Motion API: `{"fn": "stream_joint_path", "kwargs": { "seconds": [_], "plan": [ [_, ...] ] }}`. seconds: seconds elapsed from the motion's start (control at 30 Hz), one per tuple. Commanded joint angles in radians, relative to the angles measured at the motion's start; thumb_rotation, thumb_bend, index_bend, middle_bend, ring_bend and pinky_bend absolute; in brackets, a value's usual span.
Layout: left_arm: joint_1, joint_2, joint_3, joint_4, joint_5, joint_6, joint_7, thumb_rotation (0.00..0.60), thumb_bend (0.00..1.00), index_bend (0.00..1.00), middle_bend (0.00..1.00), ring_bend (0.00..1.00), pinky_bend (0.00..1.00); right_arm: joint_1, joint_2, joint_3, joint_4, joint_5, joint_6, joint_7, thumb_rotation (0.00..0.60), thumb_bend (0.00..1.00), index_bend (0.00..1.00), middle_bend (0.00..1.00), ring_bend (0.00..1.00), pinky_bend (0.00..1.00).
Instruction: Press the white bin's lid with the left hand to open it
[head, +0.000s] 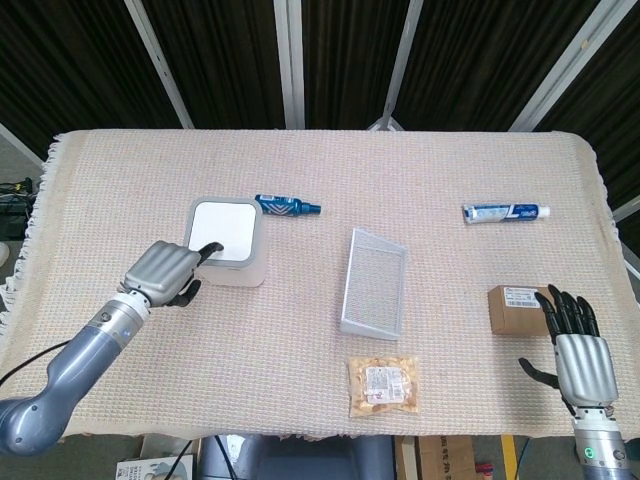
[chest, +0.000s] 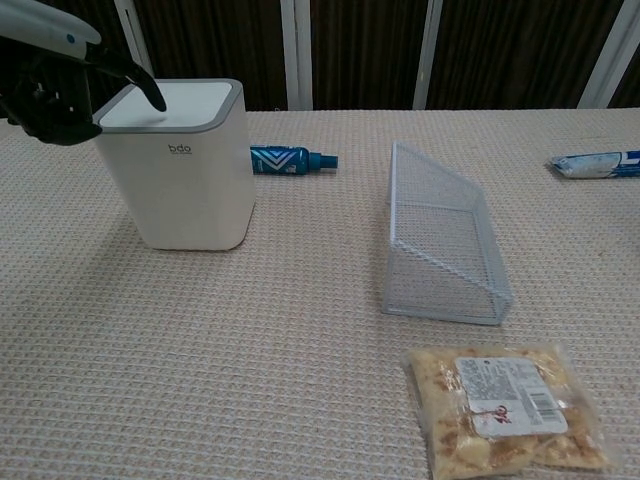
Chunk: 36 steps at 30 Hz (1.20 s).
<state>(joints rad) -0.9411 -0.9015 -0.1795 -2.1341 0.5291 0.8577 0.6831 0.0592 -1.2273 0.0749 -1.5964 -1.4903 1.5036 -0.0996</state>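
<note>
The white bin (head: 228, 245) (chest: 185, 170) with a grey-rimmed flat lid (head: 222, 231) (chest: 170, 104) stands upright on the left part of the table, its lid closed. My left hand (head: 168, 272) (chest: 62, 92) is at the bin's near-left corner, most fingers curled in and one finger stretched out over the lid's edge; the fingertip is at or just above the lid, contact unclear. My right hand (head: 579, 352) rests open at the table's near right edge, beside a brown box (head: 519, 308).
A blue tube (head: 285, 207) (chest: 292, 160) lies just behind the bin. A wire basket (head: 373, 283) (chest: 440, 240) lies on its side mid-table, a snack packet (head: 382, 385) (chest: 505, 405) in front of it. A toothpaste tube (head: 505, 212) (chest: 597, 164) is at far right.
</note>
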Motion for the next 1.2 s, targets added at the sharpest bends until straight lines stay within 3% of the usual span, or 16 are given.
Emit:
{"fn": "stream_joint_path", "kwargs": {
  "seconds": [0.03, 0.53, 0.8, 0.87, 0.97, 1.1, 1.2],
  "plan": [
    [-0.045, -0.041, 0.028, 0.019, -0.056, 0.035, 0.042, 0.6, 0.73, 0.16, 0.88, 0.77, 0.67, 0.0, 0.0, 0.001, 0.003, 0.003, -0.003, 0.003, 0.6, 0.14, 0.13, 0.0, 0.03, 0.0],
    [-0.137, -0.114, 0.113, 0.042, -0.179, 0.099, 0.145, 0.6, 0.73, 0.24, 0.88, 0.77, 0.67, 0.002, 0.001, 0.001, 0.011, 0.003, -0.004, 0.019, 0.6, 0.14, 0.13, 0.0, 0.03, 0.0],
    [-0.105, -0.071, 0.053, -0.076, -0.039, 0.268, 0.082, 0.6, 0.64, 0.23, 0.77, 0.72, 0.67, 0.002, 0.001, -0.001, 0.013, 0.002, -0.006, 0.021, 0.6, 0.14, 0.13, 0.0, 0.03, 0.0],
    [-0.078, -0.037, 0.05, -0.133, 0.022, 0.336, 0.079, 0.6, 0.58, 0.23, 0.71, 0.67, 0.65, 0.003, 0.0, -0.002, 0.013, 0.001, -0.008, 0.021, 0.6, 0.14, 0.13, 0.0, 0.03, 0.0],
    [-0.028, 0.014, 0.078, -0.221, 0.103, 0.461, 0.121, 0.6, 0.43, 0.22, 0.55, 0.51, 0.57, 0.005, -0.002, -0.004, 0.015, 0.0, -0.011, 0.019, 0.6, 0.14, 0.13, 0.0, 0.03, 0.0],
    [0.059, 0.024, 0.153, -0.222, 0.235, 0.586, 0.165, 0.6, 0.3, 0.21, 0.34, 0.27, 0.37, 0.006, -0.005, -0.007, 0.015, -0.002, -0.014, 0.014, 0.6, 0.14, 0.13, 0.0, 0.03, 0.0],
    [0.174, 0.012, 0.249, -0.222, 0.403, 0.703, 0.178, 0.6, 0.25, 0.19, 0.27, 0.21, 0.3, 0.006, -0.007, -0.011, 0.011, -0.009, -0.012, 0.006, 0.6, 0.14, 0.13, 0.0, 0.03, 0.0]
  ]
}}
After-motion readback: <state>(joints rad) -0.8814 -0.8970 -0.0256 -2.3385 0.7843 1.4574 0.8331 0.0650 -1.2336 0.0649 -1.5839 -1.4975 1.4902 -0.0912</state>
